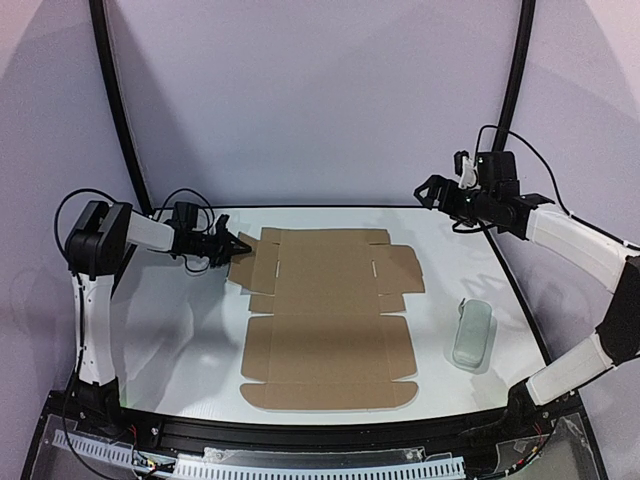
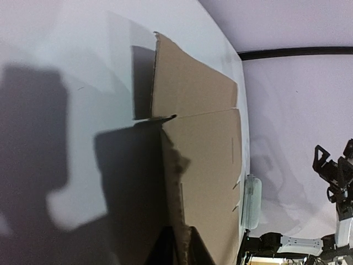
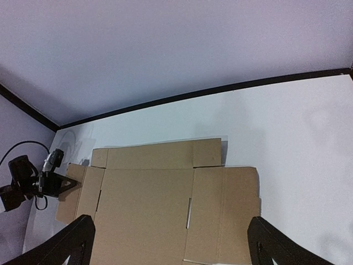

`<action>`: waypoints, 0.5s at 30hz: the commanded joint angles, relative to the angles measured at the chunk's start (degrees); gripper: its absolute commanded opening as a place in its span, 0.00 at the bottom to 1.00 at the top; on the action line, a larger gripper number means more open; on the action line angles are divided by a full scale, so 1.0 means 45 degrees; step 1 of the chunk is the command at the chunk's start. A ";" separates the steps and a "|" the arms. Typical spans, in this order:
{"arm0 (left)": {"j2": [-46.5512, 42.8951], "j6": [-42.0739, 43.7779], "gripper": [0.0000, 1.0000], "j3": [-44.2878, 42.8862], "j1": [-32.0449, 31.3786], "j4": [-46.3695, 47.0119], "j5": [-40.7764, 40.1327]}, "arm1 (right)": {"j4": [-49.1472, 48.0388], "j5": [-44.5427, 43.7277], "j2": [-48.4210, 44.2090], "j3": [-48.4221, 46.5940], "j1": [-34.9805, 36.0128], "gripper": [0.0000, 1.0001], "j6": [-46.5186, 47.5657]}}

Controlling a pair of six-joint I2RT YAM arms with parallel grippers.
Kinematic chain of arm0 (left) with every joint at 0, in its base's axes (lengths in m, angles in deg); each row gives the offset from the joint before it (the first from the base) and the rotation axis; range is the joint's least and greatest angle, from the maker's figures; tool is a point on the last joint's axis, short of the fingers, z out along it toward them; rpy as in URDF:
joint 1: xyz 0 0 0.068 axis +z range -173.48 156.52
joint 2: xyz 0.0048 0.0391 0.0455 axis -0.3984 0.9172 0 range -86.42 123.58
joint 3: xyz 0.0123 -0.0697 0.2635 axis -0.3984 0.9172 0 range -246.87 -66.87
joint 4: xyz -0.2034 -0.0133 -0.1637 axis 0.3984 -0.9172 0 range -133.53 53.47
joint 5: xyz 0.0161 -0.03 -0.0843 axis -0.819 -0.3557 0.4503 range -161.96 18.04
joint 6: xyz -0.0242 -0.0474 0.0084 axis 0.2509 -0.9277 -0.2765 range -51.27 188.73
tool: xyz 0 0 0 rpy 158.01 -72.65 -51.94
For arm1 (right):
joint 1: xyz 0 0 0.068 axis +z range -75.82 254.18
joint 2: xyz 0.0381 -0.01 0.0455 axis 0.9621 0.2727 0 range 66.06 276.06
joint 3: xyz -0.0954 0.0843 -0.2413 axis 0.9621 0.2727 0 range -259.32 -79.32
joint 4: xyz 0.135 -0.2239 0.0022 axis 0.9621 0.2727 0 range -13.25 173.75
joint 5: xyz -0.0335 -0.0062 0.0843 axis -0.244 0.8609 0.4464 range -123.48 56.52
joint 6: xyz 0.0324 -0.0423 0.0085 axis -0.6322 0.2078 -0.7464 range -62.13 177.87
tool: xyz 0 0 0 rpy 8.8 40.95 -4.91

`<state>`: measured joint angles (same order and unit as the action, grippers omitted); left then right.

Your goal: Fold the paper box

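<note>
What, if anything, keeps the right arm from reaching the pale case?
Probably yes: the right gripper hangs open, and the case lies uncovered on that arm's side, apart from the paper box.

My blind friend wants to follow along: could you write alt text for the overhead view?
A flat brown die-cut cardboard box sheet lies unfolded on a white table. The robot's left hand is at the sheet's left flap, while its right hand hovers open at the far right. A pale green case lies right of the sheet.
</note>
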<state>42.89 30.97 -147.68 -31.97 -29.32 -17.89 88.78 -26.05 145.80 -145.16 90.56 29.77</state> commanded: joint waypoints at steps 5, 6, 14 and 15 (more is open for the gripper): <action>-0.2266 0.3104 0.01 -0.0835 -0.0028 0.0539 0.1255 | -0.0208 0.2901 0.0381 -0.1764 -0.0005 0.98 0.3242; -0.2749 0.3426 0.01 -0.0620 -0.0033 0.0730 0.1513 | 0.0582 0.4038 0.0639 -0.2425 0.0027 0.98 0.4299; -0.5743 0.7822 0.01 -0.0102 -0.0496 -0.1114 0.2156 | 0.9349 0.5128 0.5130 -1.1121 0.1833 0.98 1.1768; -0.6103 0.8188 0.01 0.0046 -0.0588 -0.1333 0.2013 | 0.9901 0.4843 0.5660 -1.2096 0.1987 0.98 1.2313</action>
<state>22.63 54.74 -149.52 -32.84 -29.92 -10.18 111.83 -4.46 162.87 -185.12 95.81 67.18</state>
